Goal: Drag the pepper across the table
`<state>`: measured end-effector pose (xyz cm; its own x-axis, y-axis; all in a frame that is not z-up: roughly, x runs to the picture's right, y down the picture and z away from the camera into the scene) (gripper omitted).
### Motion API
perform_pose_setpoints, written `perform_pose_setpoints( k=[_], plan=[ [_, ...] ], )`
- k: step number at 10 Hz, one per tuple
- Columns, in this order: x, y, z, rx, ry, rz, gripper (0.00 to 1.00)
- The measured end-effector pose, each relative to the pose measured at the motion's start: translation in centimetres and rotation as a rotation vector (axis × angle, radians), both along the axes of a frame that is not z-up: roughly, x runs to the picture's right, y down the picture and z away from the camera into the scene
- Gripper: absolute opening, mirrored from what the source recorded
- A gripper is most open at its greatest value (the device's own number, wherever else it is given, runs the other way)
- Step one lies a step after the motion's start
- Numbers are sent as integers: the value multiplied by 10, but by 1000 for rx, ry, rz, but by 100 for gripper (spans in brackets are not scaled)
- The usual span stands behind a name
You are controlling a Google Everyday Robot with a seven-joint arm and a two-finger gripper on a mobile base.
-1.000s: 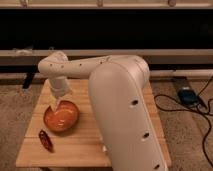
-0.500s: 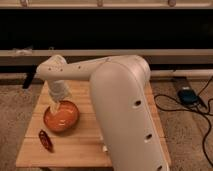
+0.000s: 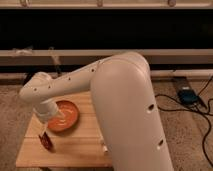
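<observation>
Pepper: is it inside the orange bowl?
No, the pepper lies on the table beside the bowl, with the tool over it.

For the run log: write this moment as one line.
gripper: above pepper, near-left part of table | pepper: lying beside orange bowl | contact: cannot tell
</observation>
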<state>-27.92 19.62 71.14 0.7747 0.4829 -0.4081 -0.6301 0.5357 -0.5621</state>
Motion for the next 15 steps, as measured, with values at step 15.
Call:
perform_pose_setpoints(
  k=[15],
  plan=[
    [-16, 101, 44, -63, 76, -149, 45]
  ],
)
